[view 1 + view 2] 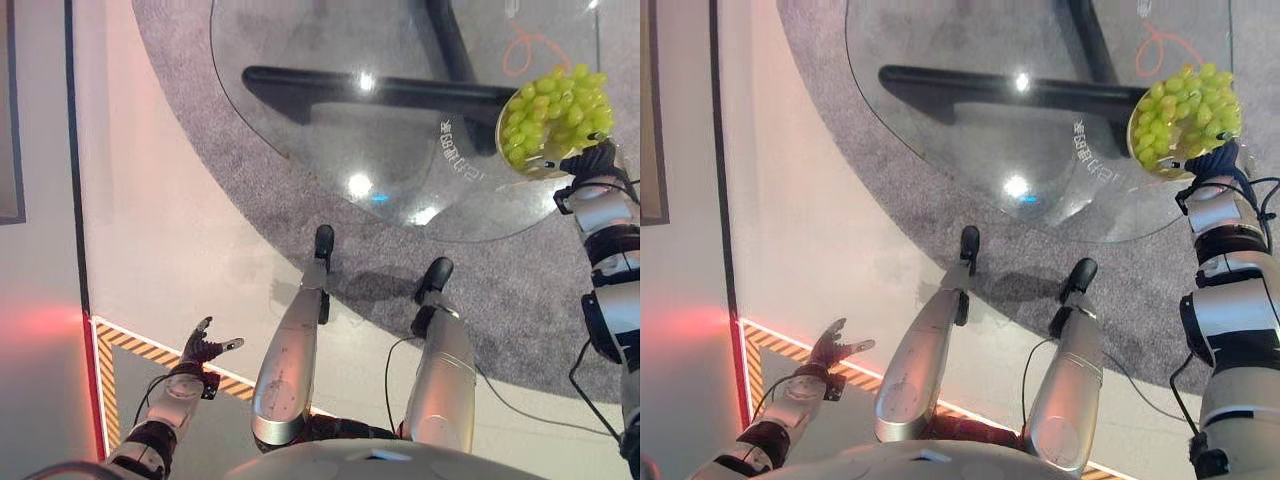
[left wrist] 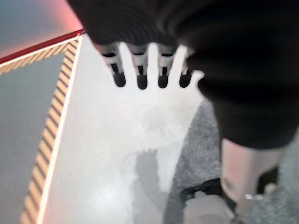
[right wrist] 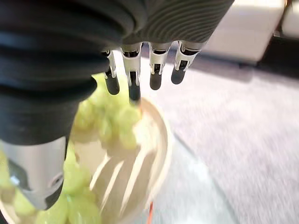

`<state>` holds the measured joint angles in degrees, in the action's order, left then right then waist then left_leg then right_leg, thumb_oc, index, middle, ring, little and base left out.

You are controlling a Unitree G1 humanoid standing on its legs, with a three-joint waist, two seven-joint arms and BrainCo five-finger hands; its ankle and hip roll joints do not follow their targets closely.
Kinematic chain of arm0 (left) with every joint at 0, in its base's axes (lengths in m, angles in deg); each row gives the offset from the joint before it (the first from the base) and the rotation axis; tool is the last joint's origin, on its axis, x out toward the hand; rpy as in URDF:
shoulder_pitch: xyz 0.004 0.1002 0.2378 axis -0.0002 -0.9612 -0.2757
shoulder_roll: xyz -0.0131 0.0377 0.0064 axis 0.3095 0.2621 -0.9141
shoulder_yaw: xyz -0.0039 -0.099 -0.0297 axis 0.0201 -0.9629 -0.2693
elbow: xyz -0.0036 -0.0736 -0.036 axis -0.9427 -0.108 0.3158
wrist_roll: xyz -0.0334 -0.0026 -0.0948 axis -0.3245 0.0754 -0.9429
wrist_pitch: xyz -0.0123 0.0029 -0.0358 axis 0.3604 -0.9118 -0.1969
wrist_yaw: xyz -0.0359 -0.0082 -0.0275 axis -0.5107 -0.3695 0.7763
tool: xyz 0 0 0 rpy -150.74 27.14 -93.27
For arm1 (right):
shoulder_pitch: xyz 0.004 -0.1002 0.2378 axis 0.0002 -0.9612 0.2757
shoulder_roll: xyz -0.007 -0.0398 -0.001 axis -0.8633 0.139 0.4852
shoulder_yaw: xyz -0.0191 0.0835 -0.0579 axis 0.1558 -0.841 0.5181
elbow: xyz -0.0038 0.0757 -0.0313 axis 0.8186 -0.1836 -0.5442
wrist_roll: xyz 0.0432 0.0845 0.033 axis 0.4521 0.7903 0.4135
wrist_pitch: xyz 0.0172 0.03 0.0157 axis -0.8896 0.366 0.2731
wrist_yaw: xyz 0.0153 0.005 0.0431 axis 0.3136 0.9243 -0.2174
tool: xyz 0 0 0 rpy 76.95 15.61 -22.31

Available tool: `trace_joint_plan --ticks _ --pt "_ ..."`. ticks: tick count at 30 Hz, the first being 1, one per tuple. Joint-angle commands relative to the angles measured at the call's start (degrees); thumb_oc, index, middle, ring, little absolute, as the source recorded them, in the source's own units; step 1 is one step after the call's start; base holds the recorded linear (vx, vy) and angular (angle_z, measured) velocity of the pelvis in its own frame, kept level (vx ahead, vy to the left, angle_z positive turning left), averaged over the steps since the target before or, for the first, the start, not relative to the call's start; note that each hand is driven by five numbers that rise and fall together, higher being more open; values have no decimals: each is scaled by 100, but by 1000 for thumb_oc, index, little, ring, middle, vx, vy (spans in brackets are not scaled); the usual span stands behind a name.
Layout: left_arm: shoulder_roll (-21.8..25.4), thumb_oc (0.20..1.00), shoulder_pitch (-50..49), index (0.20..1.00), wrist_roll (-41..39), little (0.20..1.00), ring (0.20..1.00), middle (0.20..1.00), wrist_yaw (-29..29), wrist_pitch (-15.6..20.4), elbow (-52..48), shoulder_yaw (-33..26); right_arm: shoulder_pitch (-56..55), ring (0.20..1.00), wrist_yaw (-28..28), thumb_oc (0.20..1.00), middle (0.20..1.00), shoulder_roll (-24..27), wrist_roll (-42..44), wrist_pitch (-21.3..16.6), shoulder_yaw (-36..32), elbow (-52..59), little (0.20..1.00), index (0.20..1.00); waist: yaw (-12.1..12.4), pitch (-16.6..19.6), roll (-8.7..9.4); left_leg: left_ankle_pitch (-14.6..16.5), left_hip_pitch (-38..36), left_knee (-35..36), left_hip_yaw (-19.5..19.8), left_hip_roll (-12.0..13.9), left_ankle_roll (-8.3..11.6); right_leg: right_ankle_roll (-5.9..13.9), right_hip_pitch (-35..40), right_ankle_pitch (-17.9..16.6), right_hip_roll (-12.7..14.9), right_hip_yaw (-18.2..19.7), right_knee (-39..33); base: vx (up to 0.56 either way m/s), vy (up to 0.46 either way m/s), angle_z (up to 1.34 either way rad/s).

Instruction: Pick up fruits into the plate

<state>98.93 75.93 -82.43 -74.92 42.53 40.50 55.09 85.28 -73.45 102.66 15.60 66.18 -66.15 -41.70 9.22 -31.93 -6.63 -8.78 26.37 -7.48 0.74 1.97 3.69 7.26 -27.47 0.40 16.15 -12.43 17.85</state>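
Green grapes (image 1: 556,112) heaped on plate (image 3: 161,140) at glass table (image 1: 330,140) edge, right hand (image 3: 140,74) above with straight fingers; left hand (image 1: 205,348) low, splayed open.

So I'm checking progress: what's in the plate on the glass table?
A bunch of green grapes fills the plate. The right hand hovers at its near edge, fingers straight. Anything under the grapes is covered.

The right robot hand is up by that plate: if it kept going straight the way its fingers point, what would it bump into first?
Most likely the green grapes heaped on the plate. The right robot hand hangs just above them with straight fingers; depth is hard to judge, so this is an estimate.
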Motion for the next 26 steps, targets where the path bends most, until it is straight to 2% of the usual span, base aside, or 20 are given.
trace_joint_plan --ticks 1,3,4,6,8,10,13,18,21,26 --pt "187 1000 119 1000 -24 1000 1000 1000 -81 -116 471 -212 -708 1000 443 1000 1000 166 -126 -494 -65 234 1000 1000 -176 214 87 922 -653 -98 -239 -297 -170 -300 635 333 -739 -275 -196 -38 -2 4" --pt "171 1000 191 1000 -33 1000 1000 1000 -100 -93 557 -313 -1165 1000 667 1000 1000 -54 -155 -942 -226 455 1000 1000 -257 214 192 935 -1068 68 -277 -217 -141 -262 1063 305 -755 -254 -394 -11 5 2" --pt "159 1000 235 1000 -22 1000 1000 1000 -114 -92 585 -351 -1331 1000 803 1000 1000 -163 -276 -1025 -272 600 1000 1000 -294 214 238 934 -1227 122 -298 -192 -121 -245 1243 288 -753 -251 -489 14 25 -7" --pt "90 1000 245 1000 38 1000 1000 1000 -197 -60 715 -429 -1922 1000 987 1000 1000 -475 -417 -1312 -355 912 1000 1000 -381 449 341 912 -1490 327 -380 -89 -71 -202 1553 215 -761 -271 -743 29 28 -9" --pt "1 1000 281 1000 165 1000 1000 1000 -260 -104 922 -457 -2577 1000 1115 1000 1000 -925 -552 -1447 -316 1125 1000 1000 -474 760 482 905 -1829 597 -504 20 -21 -137 1937 155 -760 -284 -1067 37 -1 -14" --pt "-52 1000 266 1000 289 1000 1000 1000 -269 -110 1022 -489 -2997 1000 1033 1000 1000 -1143 -527 -1522 -351 1167 1000 1000 -537 931 563 899 -2007 695 -582 100 12 -97 2123 113 -749 -294 -1203 14 -8 -17" --pt "-247 1000 165 1000 557 1000 1000 1000 -372 -60 1307 -528 -3879 1000 858 1000 1000 -1668 -623 -1793 -403 914 1000 1000 -656 1373 707 864 -2382 911 -770 244 54 -25 2480 20 -731 -312 -1479 46 2 -8" --pt "-377 1000 177 1000 1199 1000 1000 1000 -187 -135 1545 -352 -4587 1000 481 1000 1000 -2228 -781 -1743 -244 708 1000 1000 -850 1874 799 883 -2751 1039 -1082 394 102 50 2827 -26 -684 -326 -1693 22 14 -11" --pt "-455 1000 195 1000 1179 1000 1000 1000 -40 -240 1718 -339 -4864 1000 216 1000 1000 -2460 -855 -1696 -298 317 1000 1000 -955 2149 811 935 -2972 1085 -1304 448 101 113 3003 -28 -625 -382 -1755 43 19 -20" --pt "-460 1000 228 1000 1325 1000 1000 1000 91 -455 1830 -358 -5018 1000 -17 1000 1000 -2594 -1334 -1438 -200 -218 1000 1000 -1006 2314 800 949 -3128 1088 -1593 562 135 165 3149 -40 -535 -521 -1801 8 1 -15"
